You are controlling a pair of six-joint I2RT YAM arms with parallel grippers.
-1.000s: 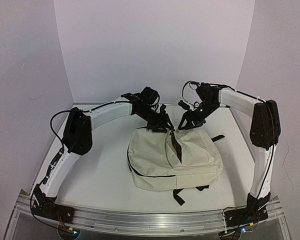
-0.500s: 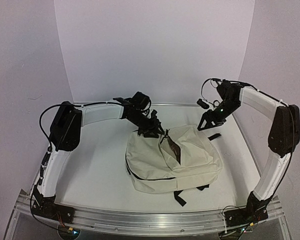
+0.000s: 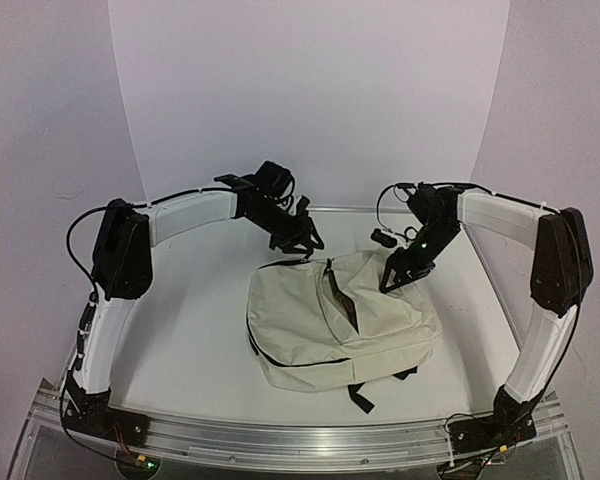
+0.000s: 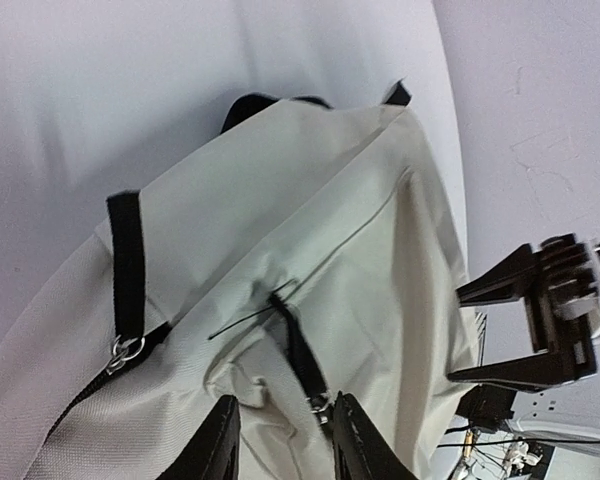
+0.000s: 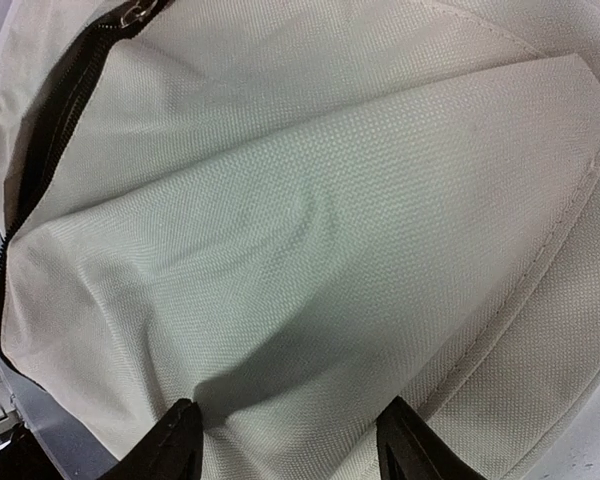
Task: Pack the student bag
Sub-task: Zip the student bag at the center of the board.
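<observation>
**Top external.** The student bag point(image 3: 330, 330) lies flat at the middle of the worktop point(image 3: 200, 330), with a zipper opening point(image 3: 348, 300) gaping toward its far edge. The left fingers point(image 3: 298, 238) hang just past the bag's far rim. The right fingers point(image 3: 393, 280) sit over its far right corner.

**Left wrist.** The left fingers stand narrowly apart and clamp nothing. A zipper pull point(image 4: 321, 404) lies on the cloth below the gap.

**Right wrist.** The right fingers are spread wide over plain cream fabric; whether they touch it cannot be told.

**Progress.** The bag is partly unzipped, no item to pack shows, and the contents are hidden. Filling or closing is judged yet to be done.
</observation>
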